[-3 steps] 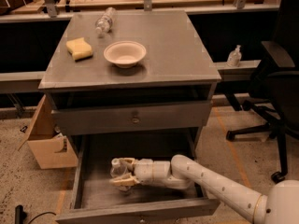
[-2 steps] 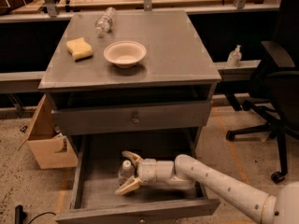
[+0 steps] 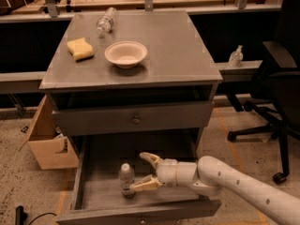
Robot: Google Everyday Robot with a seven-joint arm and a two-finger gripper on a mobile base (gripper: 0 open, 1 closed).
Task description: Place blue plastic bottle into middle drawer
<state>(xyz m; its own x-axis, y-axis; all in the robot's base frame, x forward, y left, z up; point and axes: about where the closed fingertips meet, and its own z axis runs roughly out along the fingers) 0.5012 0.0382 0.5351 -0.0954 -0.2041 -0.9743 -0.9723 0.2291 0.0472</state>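
The blue plastic bottle [image 3: 125, 179], clear with a white cap, stands upright on the board floor of the open middle drawer [image 3: 101, 191], left of centre. My gripper [image 3: 144, 172] is inside the drawer just to the right of the bottle. It is open and empty, with one finger [image 3: 151, 159] raised and the other [image 3: 143, 185] reaching close to the bottle's base. The arm comes in from the lower right.
On the cabinet top [image 3: 178, 50] are a white bowl [image 3: 125, 54], a yellow sponge [image 3: 80, 48] and a second clear bottle [image 3: 105, 20] lying down. The upper drawer [image 3: 136, 120] with a round knob is closed. A cardboard box [image 3: 49, 142] stands left, an office chair [image 3: 276, 97] right.
The gripper has moved clear of the bottle, which stands on the drawer floor. The gripper has drawn back a little to the right.
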